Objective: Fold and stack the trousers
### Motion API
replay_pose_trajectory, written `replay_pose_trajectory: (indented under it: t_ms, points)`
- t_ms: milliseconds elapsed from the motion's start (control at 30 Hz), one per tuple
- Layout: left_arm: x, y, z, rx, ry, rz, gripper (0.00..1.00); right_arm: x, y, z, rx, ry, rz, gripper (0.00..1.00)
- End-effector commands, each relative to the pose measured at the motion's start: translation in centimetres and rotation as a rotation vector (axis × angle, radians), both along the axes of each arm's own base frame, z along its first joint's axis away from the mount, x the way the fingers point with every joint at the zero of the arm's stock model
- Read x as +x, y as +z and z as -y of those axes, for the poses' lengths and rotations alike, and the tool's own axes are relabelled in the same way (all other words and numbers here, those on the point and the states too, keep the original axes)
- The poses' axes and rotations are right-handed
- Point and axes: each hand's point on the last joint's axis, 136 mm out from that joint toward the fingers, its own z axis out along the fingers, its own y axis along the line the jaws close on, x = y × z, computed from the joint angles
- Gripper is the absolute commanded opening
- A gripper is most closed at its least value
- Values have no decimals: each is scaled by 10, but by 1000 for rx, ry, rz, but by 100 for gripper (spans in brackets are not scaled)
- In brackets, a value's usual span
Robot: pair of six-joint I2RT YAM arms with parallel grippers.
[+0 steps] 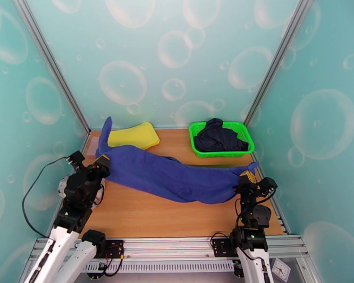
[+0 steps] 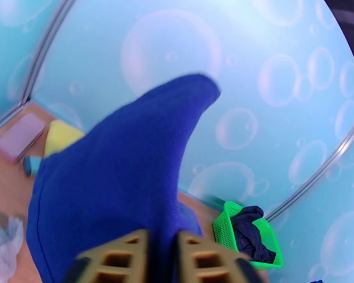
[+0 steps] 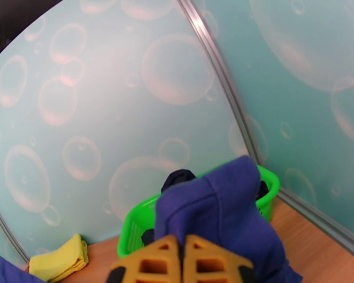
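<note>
- Left fingers (image 2: 115,258) close up, narrow, with blue cloth pinched between them. The right fingers (image 3: 153,265) are clamped on another bunch of it.
- The trousers (image 1: 177,178) hang stretched between the two arms. They run from the table's (image 1: 144,218) left edge to its right edge, and the middle sags onto the wood.
- This looks like the spreading step before the first fold.
- To do it well, draw both ends apart evenly and lower them together so the cloth lands flat.
- Steer clear of the yellow cloth (image 1: 132,135) at the far-left corner and the green basket (image 1: 193,137) at the far right.
</note>
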Motion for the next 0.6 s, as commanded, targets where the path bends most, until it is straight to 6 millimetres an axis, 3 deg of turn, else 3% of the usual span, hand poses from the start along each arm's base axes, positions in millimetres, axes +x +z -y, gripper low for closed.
replay_pose_trajectory:
  t_ms: [0, 67, 200, 333, 567]
  points:
    - [-21, -102, -4, -72, 80, -310, 61, -8, 2, 13, 33, -75, 21, 0]
    - [-22, -93, -7, -12, 120, -304, 67, -9, 4, 14, 31, -79, 23, 0]
    - [-13, -70, -17, 131, 177, -294, 68, -7, -5, 15, 37, -83, -17, 0]
    - [16, -51, -25, 298, 224, -334, 66, -5, -7, 11, 38, -60, -15, 0]
    - [66, -45, -27, 386, 182, -393, 66, -3, -10, 10, 36, -50, -22, 0]
